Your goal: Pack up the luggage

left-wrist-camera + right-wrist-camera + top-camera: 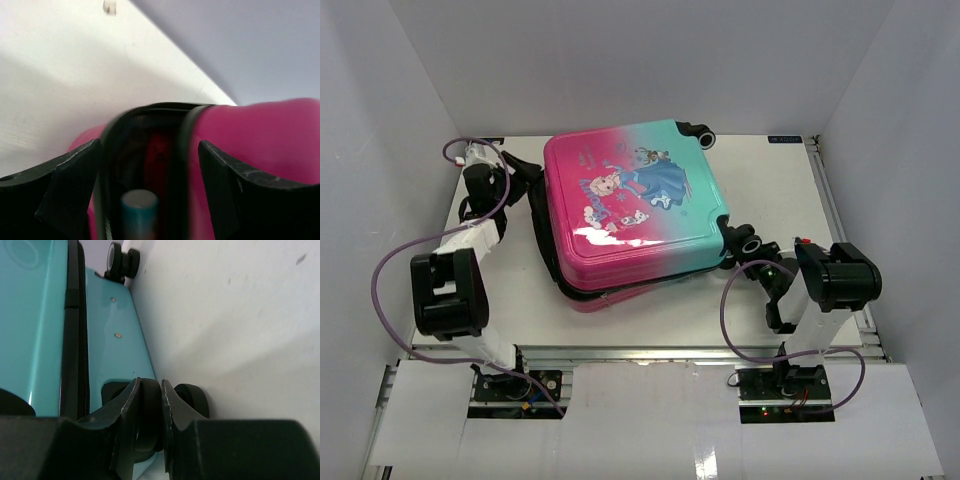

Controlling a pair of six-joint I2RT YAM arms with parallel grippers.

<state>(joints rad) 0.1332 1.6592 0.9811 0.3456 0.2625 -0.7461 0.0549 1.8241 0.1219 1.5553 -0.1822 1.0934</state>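
One suitcase [635, 210], two grippers, two wheel sets seen from the top. The suitcase lies flat mid-table [520, 300], print up, with its lid down but ajar at the pink end. The left gripper [150, 155] is spread wide, straddling the black rim of that pink end; contact is unclear. The right gripper [161, 390] has its fingers nearly together with only a slit between, right against the near wheel [192, 397] at the teal end.
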